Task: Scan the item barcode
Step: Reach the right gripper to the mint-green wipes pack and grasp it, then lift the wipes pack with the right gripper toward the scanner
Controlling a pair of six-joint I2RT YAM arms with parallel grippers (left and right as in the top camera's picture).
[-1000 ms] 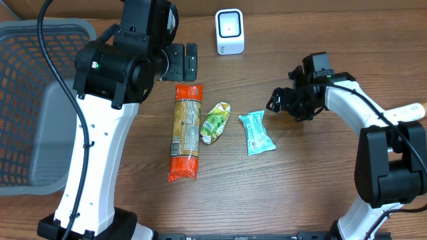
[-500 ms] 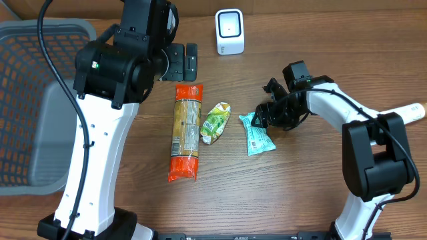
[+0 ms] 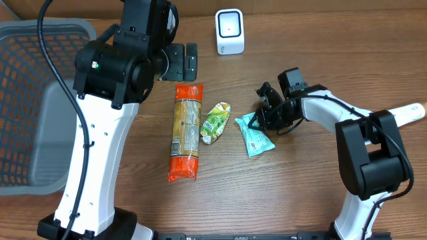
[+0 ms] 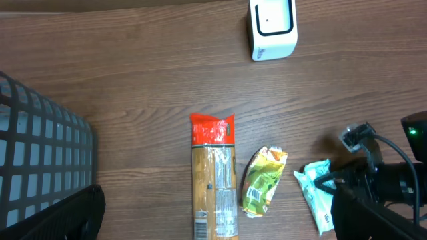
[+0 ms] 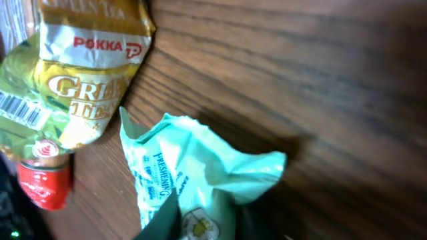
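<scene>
- Meanwhile, my left gripper [image 3: 189, 61] hangs spread wide and empty.
- The mint packet [image 3: 257, 138] lies on the table just right of the green tea sachet [image 3: 215, 123], nudged slightly.
- My right gripper [image 3: 263, 118] has swung in and pinched the packet's top end, so carrying it to the scanner [image 3: 230, 31] looks next.

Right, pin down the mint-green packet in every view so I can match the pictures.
Overhead: the mint packet lies right of centre.
Left wrist: the mint packet is at lower right, beside the dark right arm.
Right wrist: the mint packet is at lower centre, crumpled and close up.
Shared landmark: the green tea pouch lies just left of it in all three.
</scene>
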